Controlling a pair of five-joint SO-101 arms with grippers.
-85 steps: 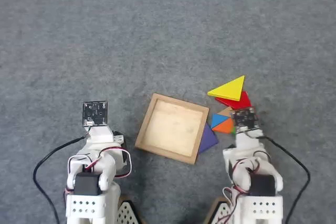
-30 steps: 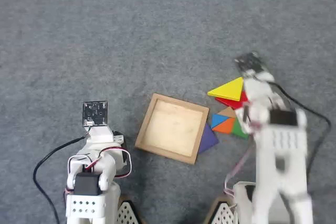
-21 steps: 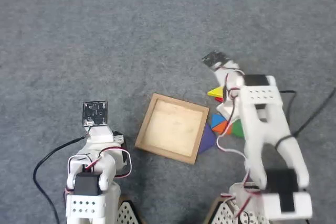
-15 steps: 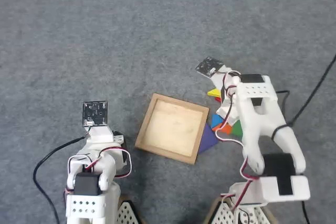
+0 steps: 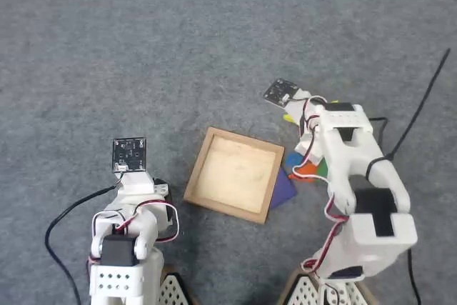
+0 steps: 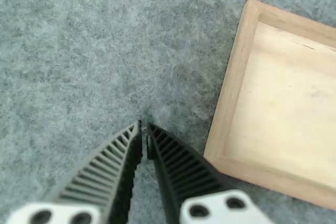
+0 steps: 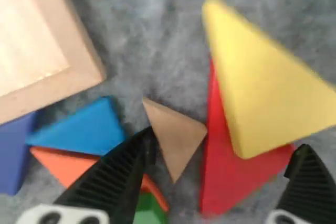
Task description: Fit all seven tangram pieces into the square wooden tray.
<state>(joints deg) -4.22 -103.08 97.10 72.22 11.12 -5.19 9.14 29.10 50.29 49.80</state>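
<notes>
The square wooden tray [image 5: 198, 166] lies tilted at the table's middle with nothing in it; its corner [image 7: 79, 72] lies near the pieces. The pieces cluster just right of it: yellow triangle [image 7: 257, 93] overlapping a red triangle [image 7: 231, 187], small tan triangle [image 7: 176, 135], blue triangle [image 7: 84, 127], orange piece [image 7: 63, 163], green piece [image 7: 149, 211], purple piece [image 5: 283, 189]. My right gripper [image 7: 226, 145] hangs open above the tan, red and yellow triangles, holding nothing. My left gripper [image 6: 143, 125] is shut and empty over bare carpet beside the tray's rim [image 6: 231, 93].
Grey carpet covers the table. The right arm [image 5: 343, 155] stretches over the piece cluster and hides most of it in the high view. The left arm [image 5: 130, 183] sits folded at the front left. Open carpet lies beyond the tray.
The right arm rose from its folded pose at the front, swung out past the pieces, then came left and down over the cluster. The left arm and tray stayed put, but the yellow triangle shifted a little toward the back.
</notes>
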